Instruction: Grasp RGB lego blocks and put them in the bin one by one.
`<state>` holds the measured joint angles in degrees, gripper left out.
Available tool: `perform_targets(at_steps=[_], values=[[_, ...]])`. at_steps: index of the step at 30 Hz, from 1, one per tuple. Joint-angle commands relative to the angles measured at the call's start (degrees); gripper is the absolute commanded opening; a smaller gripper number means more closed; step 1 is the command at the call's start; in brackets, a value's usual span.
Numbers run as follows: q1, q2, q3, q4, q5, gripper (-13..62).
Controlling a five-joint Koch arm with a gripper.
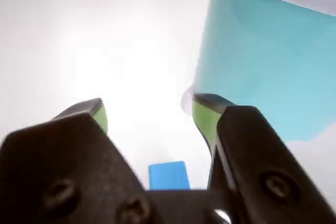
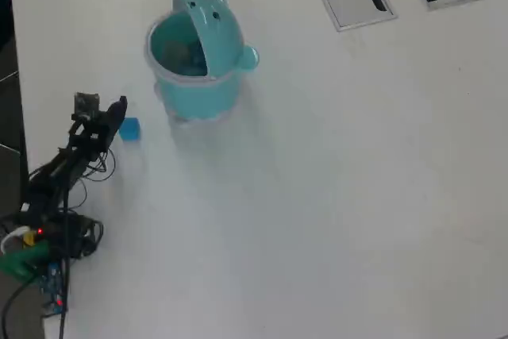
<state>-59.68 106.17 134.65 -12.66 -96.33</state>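
Item: small blue plastic lego cube point(image 1: 168, 176), on white table point(image 2: 333, 196), at eight o'clock of round teal plastic bin point(image 2: 194, 77). My gripper point(image 1: 152, 116) hovers over it, jaws part open, empty, straddling for pickup.

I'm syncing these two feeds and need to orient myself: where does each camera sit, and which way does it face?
Wrist view: rides behind the gripper, looking forward and down past its open green-padded jaws at the white table, the blue block and the wall of the teal bin.
Overhead view: fixed above, looking down on the table; the whole arm shows at the left edge, its cabling below it.
Shared: blue block, bin, gripper.
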Motion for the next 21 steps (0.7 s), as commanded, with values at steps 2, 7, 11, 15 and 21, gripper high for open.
perform_targets(at_steps=[2,7,11,15,21], values=[[0.6,-1.7,-1.8,-0.4,-2.7,29.9],[-0.1,-5.8,-0.4,-1.2,-4.6,29.9],[0.0,-9.0,-0.4,-2.5,-4.7,29.8],[0.6,-10.7,-0.8,-2.7,-5.1,29.8],[1.4,-12.0,-0.3,-2.7,-5.1,29.8]])
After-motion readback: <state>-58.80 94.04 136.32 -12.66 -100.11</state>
